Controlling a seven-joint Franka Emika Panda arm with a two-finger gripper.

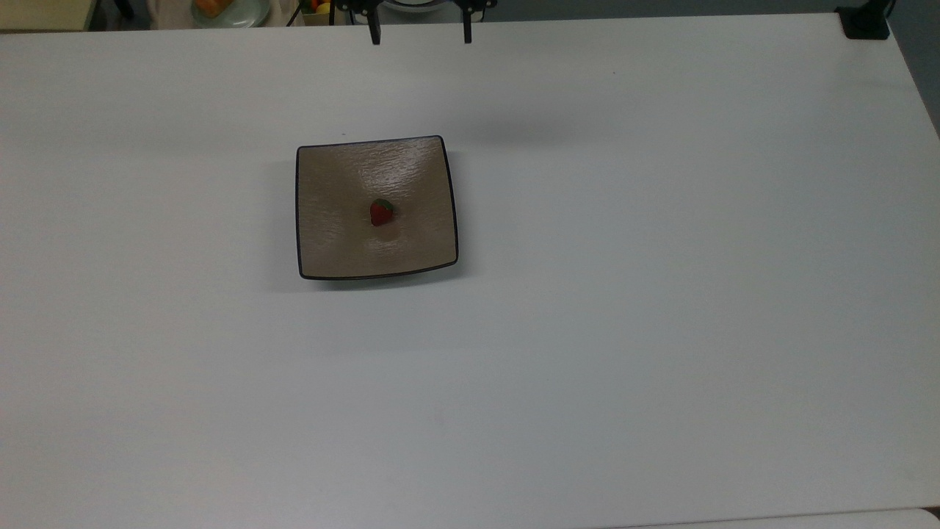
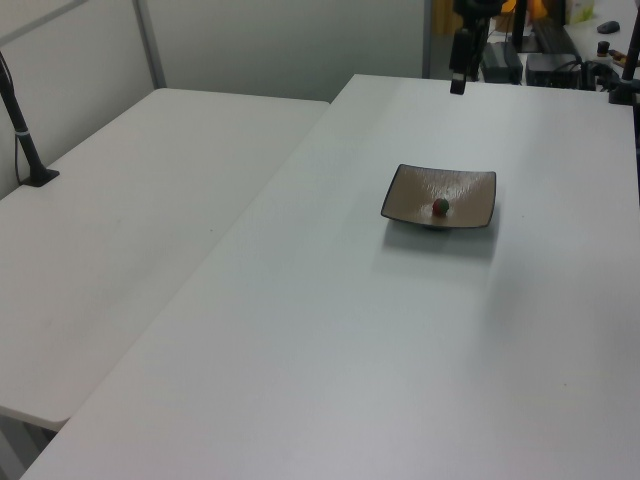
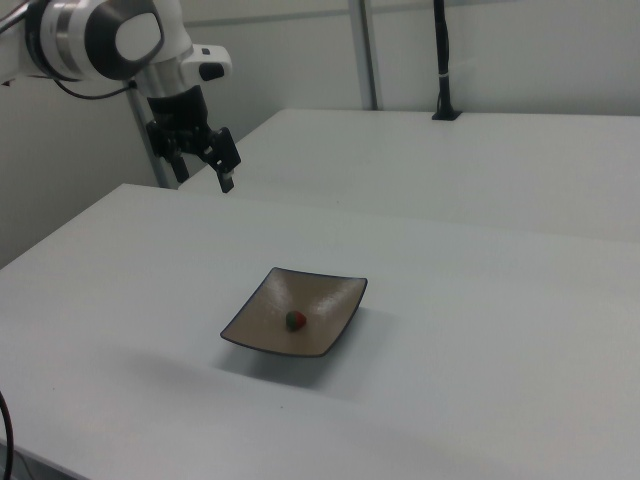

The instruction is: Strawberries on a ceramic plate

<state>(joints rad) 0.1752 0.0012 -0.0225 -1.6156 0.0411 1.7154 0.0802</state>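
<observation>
The broad white table (image 1: 587,330) is stretching out under everything, and the square tan-brown glossy ceramic plate (image 1: 418,165) with its thin dark rim is sitting flat on it, toward the top view's left. My own black two-finger gripper (image 1: 421,29) is hanging high near the table's far edge, well apart from the plate, jaws spread wide and holding nothing; the right view is catching it (image 3: 222,168) up by my white arm (image 3: 110,35). And there it is, the small red strawberry with the green leafy cap (image 1: 380,213), lying near the middle of the plate (image 3: 340,300), touching nothing but the glaze. I'm calling the placing done. What am I watching for? That surface is looking slick and dished, so a jolt to the table could be sending the berry rolling toward the rim.
</observation>
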